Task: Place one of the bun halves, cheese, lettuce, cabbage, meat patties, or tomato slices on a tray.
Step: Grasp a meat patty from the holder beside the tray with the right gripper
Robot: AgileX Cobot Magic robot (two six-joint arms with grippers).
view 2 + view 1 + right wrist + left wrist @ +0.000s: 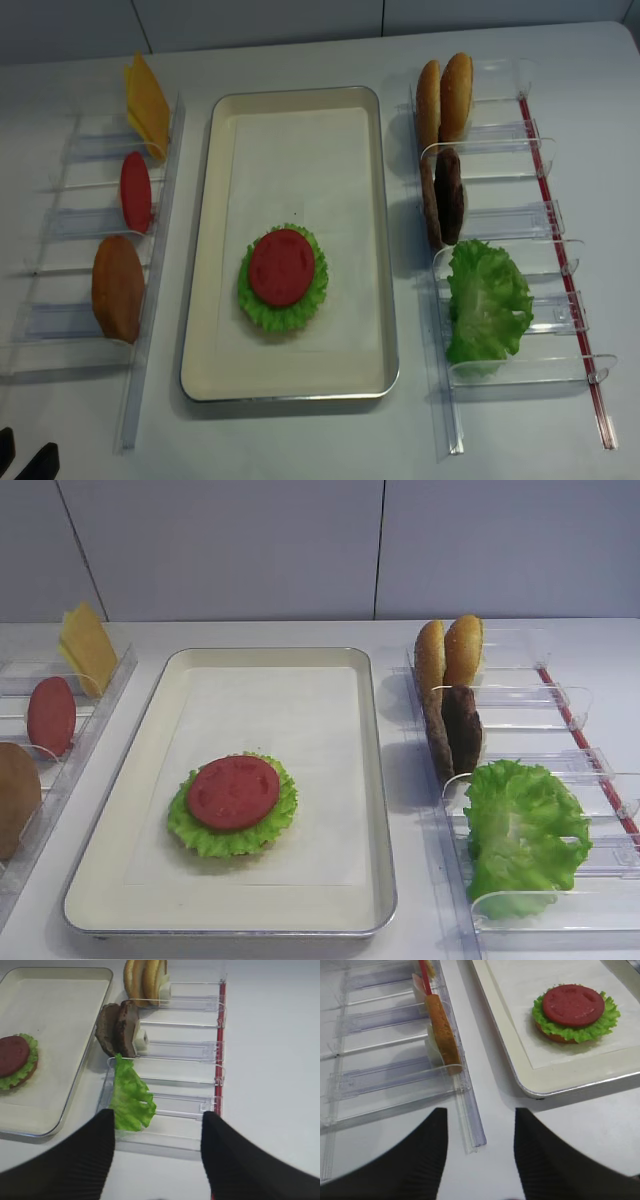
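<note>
**A:** What is the biggest thing in view, and where does it lie from the grippers?

**B:** The tray (300,380), a cream rectangle with a metallic rim and white paper liner; it lies ahead and to the left of the right gripper (157,1127), and ahead and to the right of the left gripper (480,1125); toward its near end sits a stack, a tomato slice (282,266) on a lettuce leaf (262,310) on a bun half (555,1037), whose tan edge shows in both wrist views.

**A:** And beside the tray?

**B:** Two clear plastic racks; the right rack (560,300) stands directly ahead of the right gripper; the left rack (60,320) is ahead and to the left of the left gripper.

**A:** What do the racks hold?

**B:** In the right rack, nearest the right gripper, loose lettuce (130,1100); beyond that two meat patties (117,1030) on edge; farthest, two bun halves (145,980) on edge. In the left rack, nearest the left gripper, a single bun (442,1035); farther on a red tomato disc (135,192); farthest, yellow cheese (147,105).

**A:** Are the grippers holding anything?

**B:** No; both sets of dark fingers stand spread with nothing between them; the right fingers (80,1160) hover short of the lettuce without touching it; the left fingers (415,1160) hang over bare table beside the left rack's edge.
</note>
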